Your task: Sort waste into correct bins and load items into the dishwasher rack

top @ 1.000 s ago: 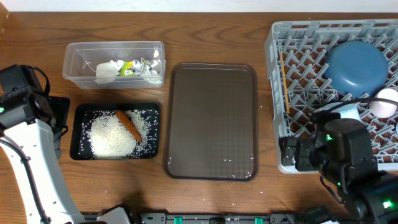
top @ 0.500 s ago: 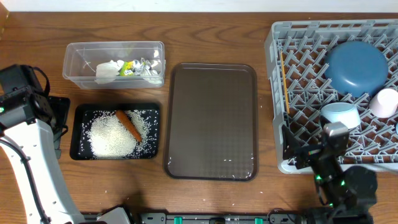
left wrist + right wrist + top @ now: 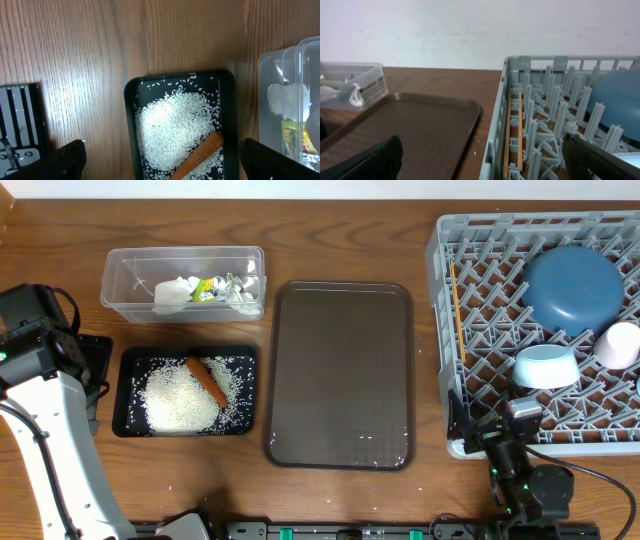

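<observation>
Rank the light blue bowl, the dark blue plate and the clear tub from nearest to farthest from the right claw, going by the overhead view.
1. Light blue bowl, in the dishwasher rack, just beyond the right claw.
2. Dark blue plate, deeper in the rack, toward its back.
3. Clear tub, across the table on the left side.

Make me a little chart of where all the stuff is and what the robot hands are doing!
black tray: holds the rice and the carrot
clear tub: holds the napkin and the wrappers
brown tray: sits between the two bins and the rack
rack: holds the plate, bowl, cup and chopsticks
left gripper: open, holding nothing, over the black tray
right gripper: open, holding nothing, by the rack's near left corner
</observation>
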